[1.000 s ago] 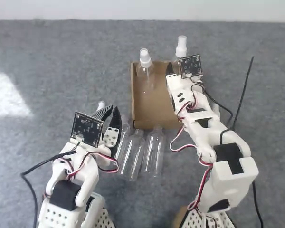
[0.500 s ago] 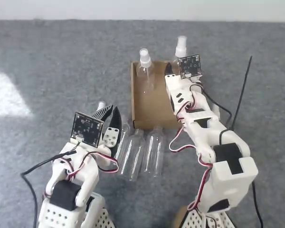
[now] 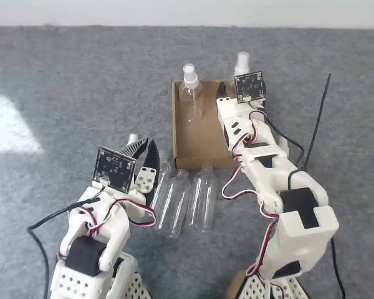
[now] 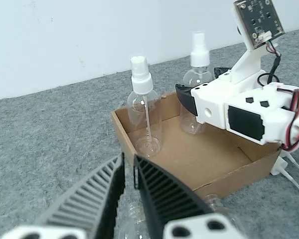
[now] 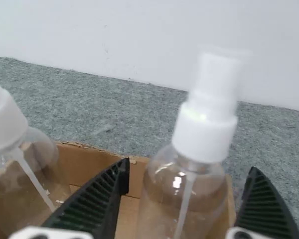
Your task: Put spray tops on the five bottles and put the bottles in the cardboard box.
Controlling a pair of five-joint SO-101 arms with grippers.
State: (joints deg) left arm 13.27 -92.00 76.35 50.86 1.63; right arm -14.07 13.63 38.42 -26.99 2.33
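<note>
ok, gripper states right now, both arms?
Left gripper: jaws shut, empty.
Right gripper: jaws open, either side of a clear plastic bottle with white spray top.

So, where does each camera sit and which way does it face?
High view: above and behind the arms, looking down at the cardboard box and three lying bottles; left arm, right arm.
Left wrist view: on the left arm, facing the box; left end effector in front.
Right wrist view: on the right arm, facing the wall; open right end effector flanks a topped bottle.
Shared by all: box, this bottle, second topped bottle.
</note>
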